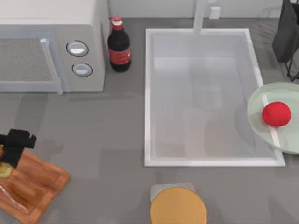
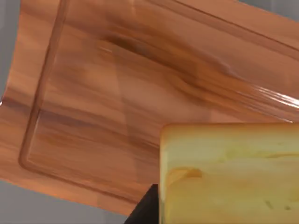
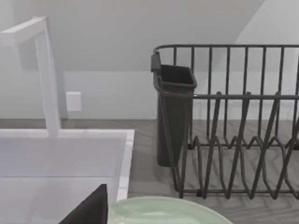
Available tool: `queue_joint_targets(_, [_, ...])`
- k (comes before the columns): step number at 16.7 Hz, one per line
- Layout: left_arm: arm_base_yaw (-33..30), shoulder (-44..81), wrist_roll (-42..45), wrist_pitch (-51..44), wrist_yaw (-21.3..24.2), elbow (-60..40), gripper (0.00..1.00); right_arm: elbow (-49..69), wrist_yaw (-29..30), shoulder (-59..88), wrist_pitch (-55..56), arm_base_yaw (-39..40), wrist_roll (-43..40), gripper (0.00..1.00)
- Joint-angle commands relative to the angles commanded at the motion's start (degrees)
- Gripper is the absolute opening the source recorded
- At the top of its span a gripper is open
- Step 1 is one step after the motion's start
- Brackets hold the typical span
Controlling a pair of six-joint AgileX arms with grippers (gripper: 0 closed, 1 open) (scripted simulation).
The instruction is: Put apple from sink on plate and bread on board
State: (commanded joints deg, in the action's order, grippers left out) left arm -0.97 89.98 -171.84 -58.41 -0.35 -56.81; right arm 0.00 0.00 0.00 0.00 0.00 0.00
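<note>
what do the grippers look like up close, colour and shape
The left gripper is matte black and blocky with squared edges and no markings or cables that can be seen; the left wrist view shows a black wedge of a finger. The right wrist view shows a similar flat black angular piece.

I count one apple (image 1: 276, 114), one plate (image 1: 268, 135), one sink (image 1: 148, 93), one board (image 1: 39, 184) and one bread (image 2: 229, 172). There is also one cola bottle (image 1: 119, 45), one microwave (image 1: 51, 44), one orange disc (image 1: 178, 207) and one dish rack (image 3: 233, 121).

Blocky matte-black left end effector (image 1: 10, 151)
</note>
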Motion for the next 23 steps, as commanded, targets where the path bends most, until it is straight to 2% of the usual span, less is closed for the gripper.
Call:
queue_joint_targets(2, [-0.4, -0.5, -5.3, 0.2, -0.1, 0.1, 0.0, 0.0, 0.0, 0.0, 0.0, 0.0, 0.0, 1.0])
queue_joint_targets(5, [-0.7, -0.9, -8.6, 0.2, -0.3, 0.2, 0.0, 0.0, 0.0, 0.0, 0.0, 0.0, 0.0, 1.0])
queue_joint_targets(12, [-0.4, -0.5, -8.5, 0.6, -0.2, 0.3, 0.0, 0.0, 0.0, 0.0, 0.0, 0.0, 0.0, 1.0])
queue_joint_targets(23, [-0.6, 3.2, -8.4, 11.2, -0.3, 6.7, 0.0, 0.0, 0.0, 0.0, 0.0, 0.0, 0.0, 1.0])
